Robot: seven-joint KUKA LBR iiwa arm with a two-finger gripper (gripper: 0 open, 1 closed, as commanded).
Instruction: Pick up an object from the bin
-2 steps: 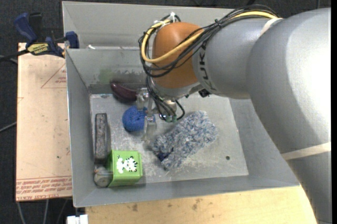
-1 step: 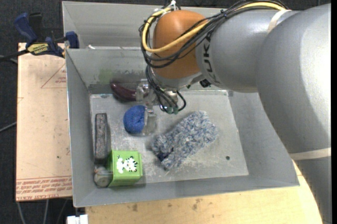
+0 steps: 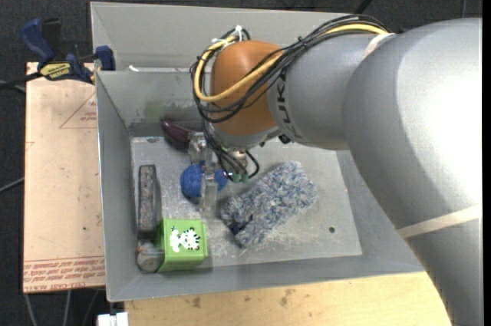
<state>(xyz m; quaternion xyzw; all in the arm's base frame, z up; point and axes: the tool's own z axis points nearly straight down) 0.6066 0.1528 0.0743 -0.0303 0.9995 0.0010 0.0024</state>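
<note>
Small blue round ball [image 3: 192, 180] sits just beyond the green printed cube-shaped box [image 3: 184, 245]. You have bare floor in the grey metal bin [image 3: 326, 238] right of that box. The arm drops steeply, its gripper [image 3: 206, 189] against the ball; you cannot tell its grip.

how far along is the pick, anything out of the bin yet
Done: the gripper is low in the bin, right beside the small blue ball near the blue-white fuzzy cloth. In hand: nothing visibly held; the ball rests on the floor. Left: grasp a thing and lift it out.
</note>
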